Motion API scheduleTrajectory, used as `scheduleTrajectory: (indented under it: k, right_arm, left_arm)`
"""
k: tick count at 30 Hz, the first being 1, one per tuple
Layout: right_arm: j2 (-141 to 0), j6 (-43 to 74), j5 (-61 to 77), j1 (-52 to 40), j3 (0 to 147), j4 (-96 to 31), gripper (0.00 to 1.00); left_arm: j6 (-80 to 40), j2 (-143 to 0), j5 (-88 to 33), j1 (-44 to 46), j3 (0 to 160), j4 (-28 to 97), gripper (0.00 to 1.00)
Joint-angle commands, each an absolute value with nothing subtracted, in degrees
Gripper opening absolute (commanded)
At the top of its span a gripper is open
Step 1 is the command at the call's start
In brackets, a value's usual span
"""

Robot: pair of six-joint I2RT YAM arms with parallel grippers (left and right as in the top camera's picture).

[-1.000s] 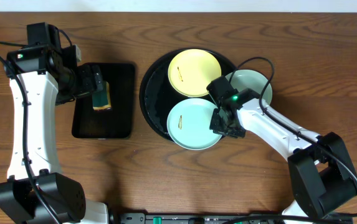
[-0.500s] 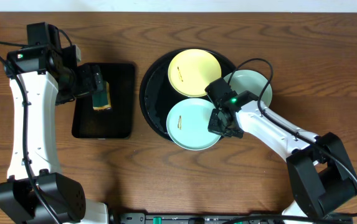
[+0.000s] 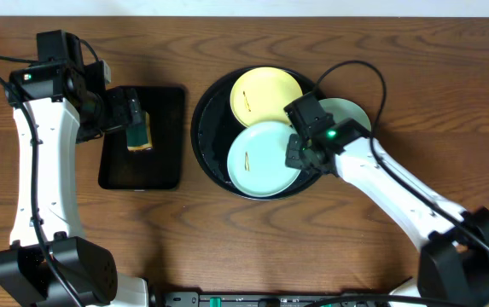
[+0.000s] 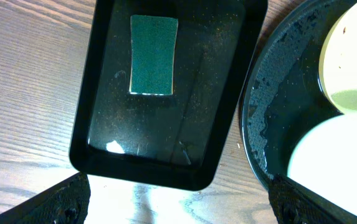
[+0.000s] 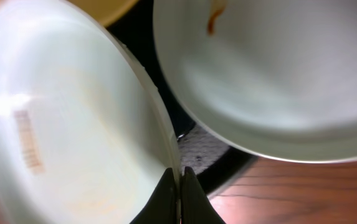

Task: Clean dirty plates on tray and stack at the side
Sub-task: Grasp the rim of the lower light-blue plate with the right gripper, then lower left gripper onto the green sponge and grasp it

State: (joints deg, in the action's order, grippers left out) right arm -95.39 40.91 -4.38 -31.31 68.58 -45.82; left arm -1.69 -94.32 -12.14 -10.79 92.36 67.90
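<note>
The round black tray (image 3: 208,128) holds a pale yellow plate (image 3: 265,95), a mint-blue plate (image 3: 261,159) with a brown smear, and a second mint-blue plate (image 3: 351,115) over its right rim. My right gripper (image 3: 295,153) is shut on the right rim of the front mint-blue plate (image 5: 60,143) and holds it tilted, lifted above the tray. The other mint-blue plate (image 5: 271,74) shows a smear in the right wrist view. My left gripper (image 4: 178,214) is open above the rectangular tray. The tray (image 4: 271,124) also shows in the left wrist view.
A smaller rectangular black tray (image 3: 163,166) lies to the left, also in the left wrist view (image 4: 103,143), with a green sponge (image 4: 154,55) in it. Bare wood-grain tabletop (image 3: 312,247) lies in front and to the right.
My right gripper has raised the front mint-blue plate by its rim and shifted it up and back over the tray. The left arm has not moved.
</note>
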Motion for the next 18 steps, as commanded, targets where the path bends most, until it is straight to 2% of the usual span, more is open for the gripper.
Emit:
scheduleTrajectory:
  k: [1, 6, 18]
  right_arm:
    - [-94.4, 36.9, -11.0, -31.5, 69.5, -46.7, 0.01]
    - [-94.8, 33.4, -12.0, -31.5, 69.5, -44.8, 0.01]
    - [-94.8, 33.1, -8.8, -31.6, 69.5, -42.9, 0.01]
  left_arm:
    - [-2.4, -94.3, -12.8, -10.8, 92.1, 67.8, 0.91]
    - [-2.4, -94.3, -12.9, -10.8, 89.5, 63.8, 0.91]
    - [-2.0, -94.3, -12.4, -10.8, 76.4, 46.3, 0.92]
